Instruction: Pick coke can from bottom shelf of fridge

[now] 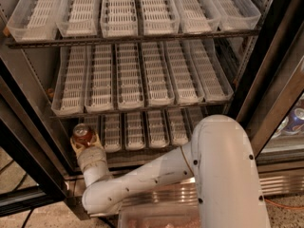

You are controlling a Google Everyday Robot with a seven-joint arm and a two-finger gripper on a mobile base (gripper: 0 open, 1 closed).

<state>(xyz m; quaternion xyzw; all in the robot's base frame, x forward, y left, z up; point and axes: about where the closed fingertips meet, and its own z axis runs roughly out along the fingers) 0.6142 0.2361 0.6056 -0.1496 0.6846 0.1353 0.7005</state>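
The coke can (pixel 83 133), red with a silver top, stands upright at the front left of the bottom shelf (pixel 142 127) of the fridge (pixel 266 56). My gripper (pixel 84 141) is at the can, with tan fingers (pixel 74 144) on both sides of its lower body. The white arm reaches in from the lower right and bends up to the can. The can's lower half is hidden by the gripper.
Two upper racks (pixel 137 75) of white slotted trays sit above the bottom shelf. The fridge's dark door frame (pixel 28 141) runs down the left side. A ribbed steel base (pixel 280 182) lies below. A blue and silver can (pixel 297 118) shows at the far right.
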